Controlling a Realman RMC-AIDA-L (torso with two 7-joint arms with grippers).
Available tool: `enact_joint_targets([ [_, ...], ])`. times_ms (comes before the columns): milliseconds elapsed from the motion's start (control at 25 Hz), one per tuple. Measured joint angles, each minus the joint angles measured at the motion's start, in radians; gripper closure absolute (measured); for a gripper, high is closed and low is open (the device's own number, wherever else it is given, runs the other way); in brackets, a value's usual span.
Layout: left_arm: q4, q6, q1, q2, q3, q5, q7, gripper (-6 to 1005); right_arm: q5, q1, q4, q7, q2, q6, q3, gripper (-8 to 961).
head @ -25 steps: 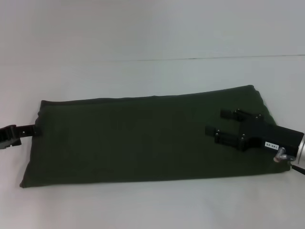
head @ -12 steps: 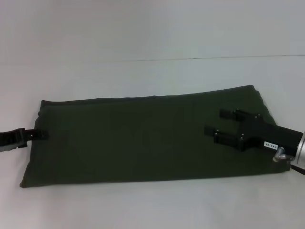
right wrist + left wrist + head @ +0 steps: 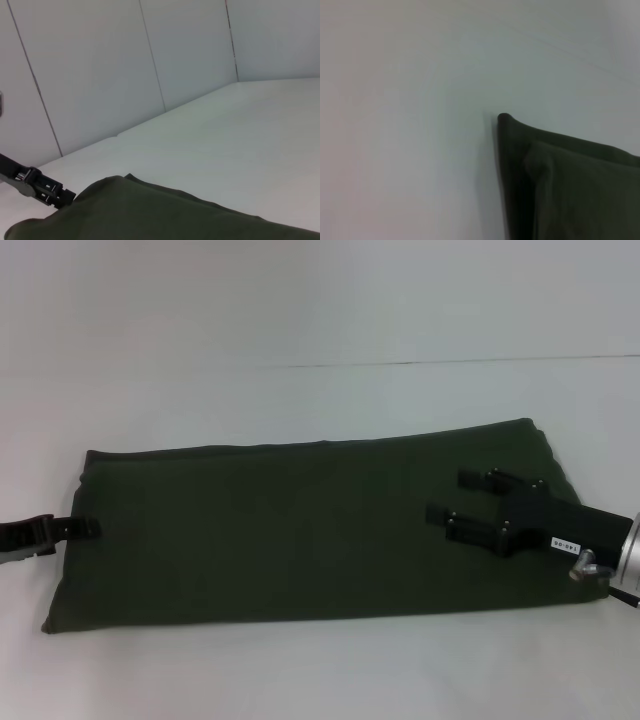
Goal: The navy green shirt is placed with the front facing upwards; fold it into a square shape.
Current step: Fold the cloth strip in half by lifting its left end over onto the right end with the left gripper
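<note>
— What has moved?
— The left end effector [image 3: 88, 527] has slid a little further onto the left edge of the navy green shirt [image 3: 300, 530]; I cannot tell its grip.
— And the shirt?
— It lies as a long band across the table [image 3: 300, 320], the right end effector [image 3: 462, 496] spread open above its right end.

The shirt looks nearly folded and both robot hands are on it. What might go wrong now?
The navy green shirt is a long band, not yet square. The left pincer only reaches its short edge, so a grab could miss or catch one layer. The right pincer hangs open above the cloth; pushing down there could wrinkle or drag it across the smooth table.
</note>
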Motion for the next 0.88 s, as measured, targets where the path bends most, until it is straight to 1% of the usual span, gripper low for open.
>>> enact_joint_targets([
  [440, -0.006, 0.013, -0.005, 0.0, 0.001, 0.001, -0.003, 202, 0.0, 0.009, 0.0, 0.0, 0.0, 0.002, 0.0, 128],
  [720, -0.05, 0.011, -0.026, 0.004, 0.002, 0.0, -0.004, 202, 0.0, 0.01, 0.0, 0.0, 0.0, 0.003, 0.0, 127],
  [880, -0.056, 0.012, -0.032, 0.006, 0.007, 0.0, -0.004, 202, 0.0, 0.01, 0.0, 0.0, 0.0, 0.004, 0.0, 127],
])
